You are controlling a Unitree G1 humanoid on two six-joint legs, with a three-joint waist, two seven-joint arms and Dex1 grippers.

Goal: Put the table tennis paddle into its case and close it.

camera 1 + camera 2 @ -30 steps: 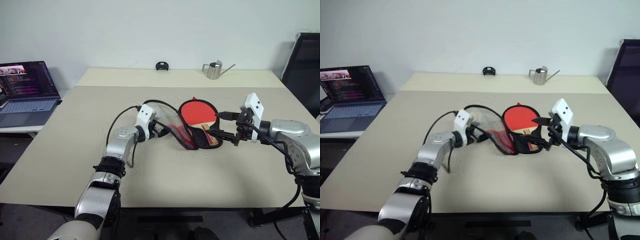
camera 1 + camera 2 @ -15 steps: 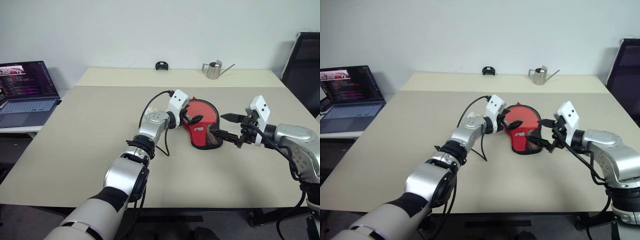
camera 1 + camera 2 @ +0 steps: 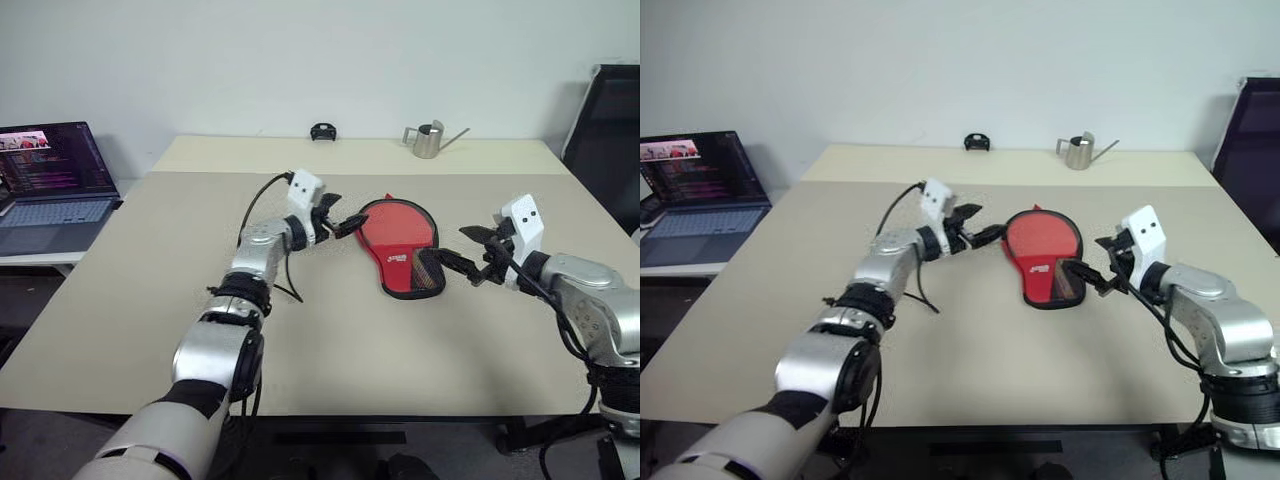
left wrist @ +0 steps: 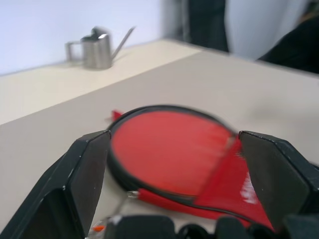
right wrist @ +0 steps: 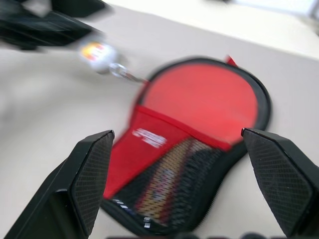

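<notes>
Case [image 3: 404, 246] lies flat mid-surface [image 3: 150, 300], red face up, mesh pocket at the near end; striped handle of the paddle [image 5: 167, 175] shows faintly through the mesh, so the paddle looks to be inside. Left hand [image 3: 338, 222] wide, holding nothing, just left of the case's round far end. Right hand [image 3: 470, 255] wide, empty, just right of the pocket end.

Risks, as judged:
- Can't tell if the zip is shut. Small tag near the left edge [image 5: 97, 54] may be the pull; blurred.
- A one-sided tug on the soft cover would slide it; the other hand must pin it.
- A pinch on fabric instead of the pull would bunch the edge.
</notes>
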